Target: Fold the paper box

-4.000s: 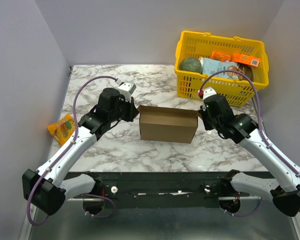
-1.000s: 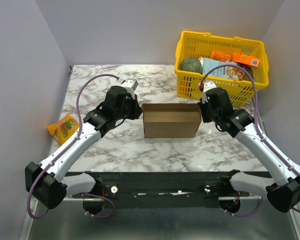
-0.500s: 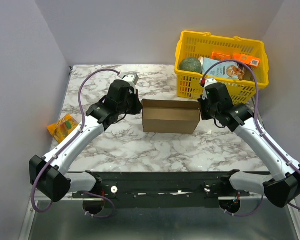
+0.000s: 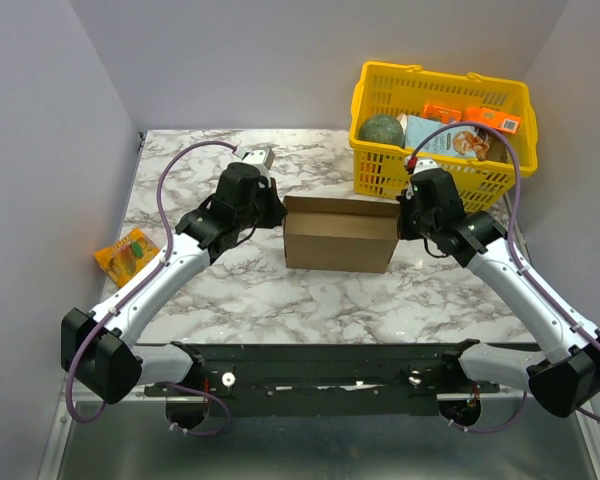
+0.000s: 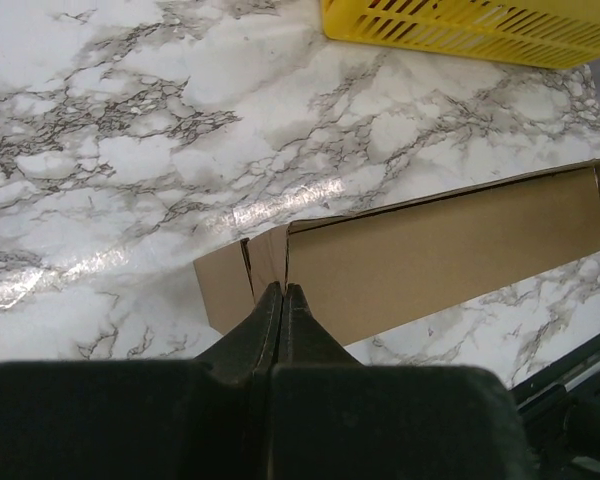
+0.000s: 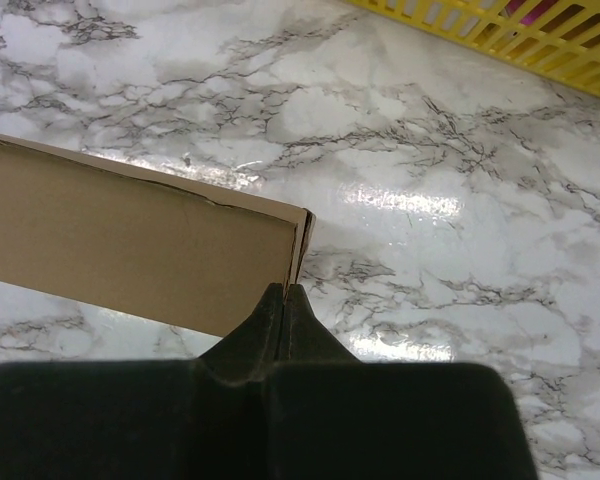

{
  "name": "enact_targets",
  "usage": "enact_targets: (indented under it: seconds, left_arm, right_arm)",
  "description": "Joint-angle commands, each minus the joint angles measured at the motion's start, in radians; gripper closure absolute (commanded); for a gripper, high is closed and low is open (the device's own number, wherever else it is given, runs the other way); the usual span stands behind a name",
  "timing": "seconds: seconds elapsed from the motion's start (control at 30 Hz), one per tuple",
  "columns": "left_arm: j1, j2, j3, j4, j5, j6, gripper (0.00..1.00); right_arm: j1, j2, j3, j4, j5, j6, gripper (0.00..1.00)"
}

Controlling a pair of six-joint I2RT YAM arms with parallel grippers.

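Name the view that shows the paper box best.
The top external view: the whole paper box shows there, both ends included. The left wrist view gives only one end and a long face, cut off by the frame; the right wrist view only the other end and a long stretch of the face, also cut off.

I count one paper box (image 4: 340, 235) on one marble table (image 4: 310, 300), and two claws of mine: my left claw (image 4: 279, 213) and my right claw (image 4: 401, 222). There is one yellow basket (image 4: 440, 76), and in it one green round thing (image 4: 380, 130), one pale blue bag (image 4: 432, 135) and two orange packs (image 4: 442, 112) (as far as I can make out). One orange snack packet (image 4: 128, 252).
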Motion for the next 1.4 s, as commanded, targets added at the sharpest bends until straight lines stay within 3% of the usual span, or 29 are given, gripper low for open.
enact_targets:
  seconds: [0.0, 1.17, 1.37]
  left_arm:
    - [-0.013, 0.005, -0.017, 0.056, 0.049, -0.027, 1.0]
    - [-0.013, -0.037, -0.182, 0.132, 0.041, -0.056, 1.0]
    - [-0.019, -0.057, -0.219, 0.132, 0.003, -0.001, 1.0]
  right_arm:
    - [0.009, -0.002, -0.017, 0.049, -0.099, 0.044, 0.99]
    - [0.009, -0.048, -0.129, 0.053, -0.081, 0.067, 0.99]
    - [0.009, -0.058, -0.132, 0.053, -0.086, 0.066, 0.99]
